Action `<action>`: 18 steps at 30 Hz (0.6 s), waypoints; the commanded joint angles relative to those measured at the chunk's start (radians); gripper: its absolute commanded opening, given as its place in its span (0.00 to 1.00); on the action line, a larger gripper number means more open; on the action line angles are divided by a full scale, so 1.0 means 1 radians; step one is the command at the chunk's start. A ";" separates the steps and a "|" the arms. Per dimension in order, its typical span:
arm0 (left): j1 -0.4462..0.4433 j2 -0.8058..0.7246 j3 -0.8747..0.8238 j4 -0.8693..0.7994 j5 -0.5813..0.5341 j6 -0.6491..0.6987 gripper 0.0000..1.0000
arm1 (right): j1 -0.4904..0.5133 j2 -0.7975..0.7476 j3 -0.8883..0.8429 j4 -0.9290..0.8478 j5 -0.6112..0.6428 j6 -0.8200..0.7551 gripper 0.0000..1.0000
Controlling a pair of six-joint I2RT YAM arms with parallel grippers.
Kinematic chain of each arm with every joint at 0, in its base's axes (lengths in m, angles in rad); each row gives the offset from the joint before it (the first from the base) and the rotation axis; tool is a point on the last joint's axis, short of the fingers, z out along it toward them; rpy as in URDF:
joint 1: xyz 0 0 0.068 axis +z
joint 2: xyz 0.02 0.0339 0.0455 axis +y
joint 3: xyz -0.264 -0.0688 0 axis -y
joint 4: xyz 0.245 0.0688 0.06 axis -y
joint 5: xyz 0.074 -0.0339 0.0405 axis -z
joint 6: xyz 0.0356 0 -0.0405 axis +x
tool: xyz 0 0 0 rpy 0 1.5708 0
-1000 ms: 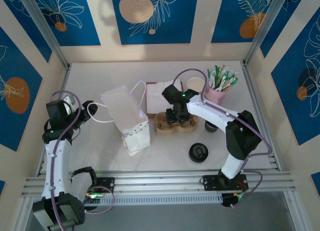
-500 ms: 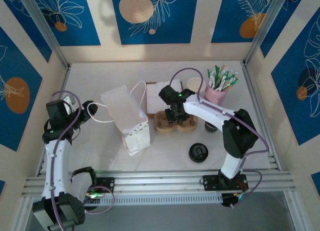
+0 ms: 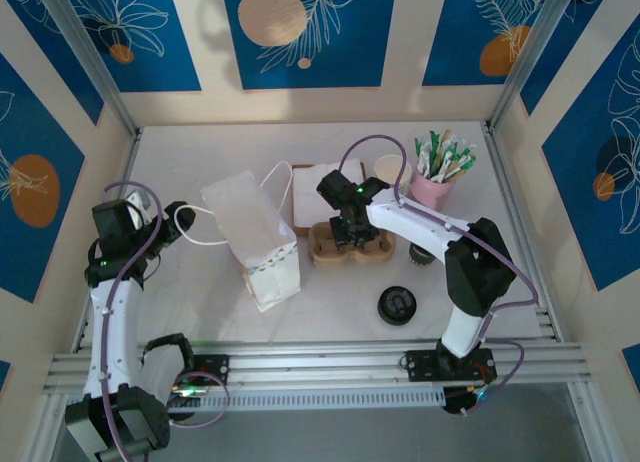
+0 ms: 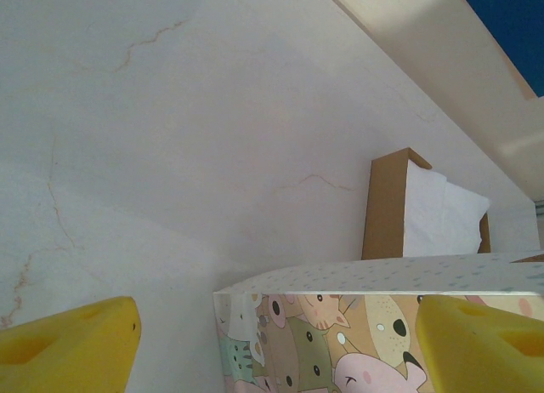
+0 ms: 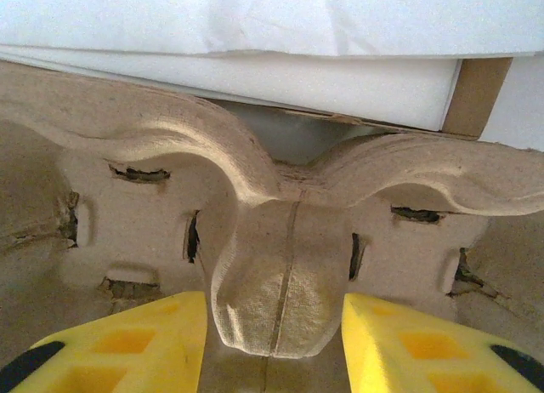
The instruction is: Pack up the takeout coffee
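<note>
Grasping the cup carrier (image 5: 272,265) is the step in hand: it rests on the table (image 3: 200,282) just right of the paper bag (image 3: 255,232), the right gripper (image 5: 274,346) astride its centre ridge (not yet pinching). The left gripper (image 4: 276,342) hangs spread and empty by the bag. Next, I judge, a level lift across into the bag

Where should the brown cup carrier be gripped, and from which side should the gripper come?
Grip the raised centre ridge of the cup carrier, between its two wells, coming down from above. The carrier lies flat and wide; the ridge is narrow and upright, so fingers probably fit around it. The right gripper stands with one finger each side.
</note>
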 commanded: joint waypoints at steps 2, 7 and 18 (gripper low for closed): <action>-0.005 -0.005 0.003 -0.006 -0.005 0.018 0.84 | 0.000 0.020 0.017 -0.009 0.006 0.018 0.49; -0.004 -0.005 0.002 -0.006 -0.003 0.018 0.84 | -0.004 0.034 0.013 0.001 -0.002 0.019 0.47; -0.004 -0.005 0.002 -0.006 -0.005 0.018 0.84 | 0.011 0.016 0.055 -0.035 0.031 0.018 0.41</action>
